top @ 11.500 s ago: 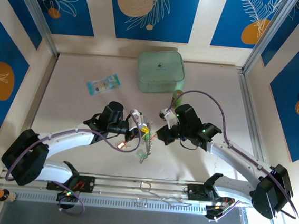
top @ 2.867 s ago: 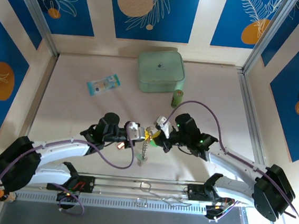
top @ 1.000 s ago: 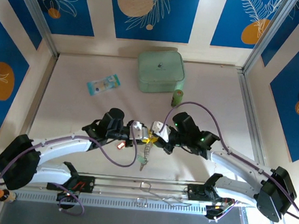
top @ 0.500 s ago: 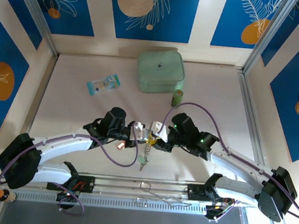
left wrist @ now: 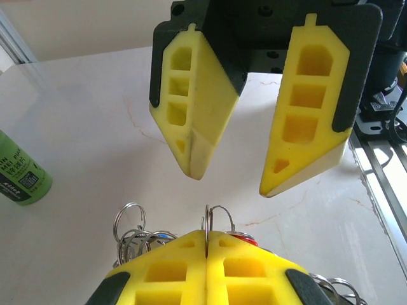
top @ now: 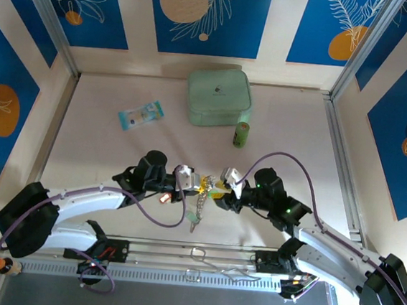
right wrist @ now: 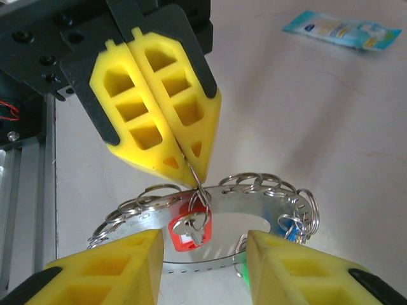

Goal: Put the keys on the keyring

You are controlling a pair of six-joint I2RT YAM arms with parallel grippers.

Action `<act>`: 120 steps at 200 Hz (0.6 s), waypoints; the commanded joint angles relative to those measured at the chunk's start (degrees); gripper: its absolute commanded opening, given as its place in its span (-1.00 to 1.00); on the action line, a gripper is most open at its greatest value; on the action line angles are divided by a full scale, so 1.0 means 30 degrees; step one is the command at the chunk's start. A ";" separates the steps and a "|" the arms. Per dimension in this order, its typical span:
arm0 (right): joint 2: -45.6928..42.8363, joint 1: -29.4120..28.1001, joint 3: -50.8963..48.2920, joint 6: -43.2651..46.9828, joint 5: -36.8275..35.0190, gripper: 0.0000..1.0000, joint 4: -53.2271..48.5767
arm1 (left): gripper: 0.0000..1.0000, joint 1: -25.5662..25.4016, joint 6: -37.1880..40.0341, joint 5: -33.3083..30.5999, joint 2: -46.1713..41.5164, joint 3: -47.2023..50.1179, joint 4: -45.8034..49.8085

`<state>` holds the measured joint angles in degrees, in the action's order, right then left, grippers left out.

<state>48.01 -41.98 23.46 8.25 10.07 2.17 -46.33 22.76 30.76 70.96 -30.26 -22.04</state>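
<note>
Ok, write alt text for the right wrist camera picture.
The left gripper, shut, pinches a wire ring carrying a red key in front of the silvery keyring. The right gripper stands open below; a blue packet lies on the table.

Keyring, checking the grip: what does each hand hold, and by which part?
Left hand pinches a small wire loop on the keyring rim. Right hand open, holds nothing.

The arms are meeting at mid-tabletop (top: 92,145) toward its near edge. The left gripper (right wrist: 194,174), jaws pressed together, is facing the right gripper (left wrist: 229,183), jaws spread, with only a narrow gap between them. The keyring (right wrist: 261,196) is hanging in that gap. A mint-green case (top: 219,98) is sitting against the far edge, with a green bottle (top: 242,134) just beside its near right corner and a packet (top: 141,115) toward the far left. Open surface is running along the left and right edges.
</note>
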 commanded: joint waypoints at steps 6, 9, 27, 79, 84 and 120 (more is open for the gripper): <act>-0.0016 0.0018 0.0143 -0.0611 0.0278 -0.34 0.0557 | -1.00 -0.0063 -0.0549 0.0059 -0.0281 0.0287 -0.1539; 0.0047 0.0017 0.0151 -0.0612 0.0333 -0.35 0.0549 | -1.00 -0.0072 -0.0541 0.0058 -0.0289 0.0300 -0.1578; 0.0343 0.0017 0.0343 -0.0666 0.0296 -0.40 0.0560 | -1.00 -0.0084 -0.0691 0.0167 -0.0305 0.0466 -0.2113; 0.0700 0.0023 0.0718 -0.0685 0.0334 -0.49 0.0563 | -1.00 -0.0065 -0.0786 0.0488 -0.0229 0.0544 -0.2554; 0.0729 0.0018 0.0760 -0.0695 0.0386 -0.49 0.0592 | -1.00 -0.0074 -0.0790 0.0523 -0.0230 0.0536 -0.2598; 0.1068 0.0019 0.0962 -0.0726 0.0596 -0.58 0.0909 | -1.00 -0.0078 -0.0878 0.0662 -0.0164 0.0551 -0.2739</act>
<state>50.41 -41.98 24.53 6.90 10.39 3.46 -46.33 21.21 30.50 70.96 -29.08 -26.89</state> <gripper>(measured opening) 0.228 0.043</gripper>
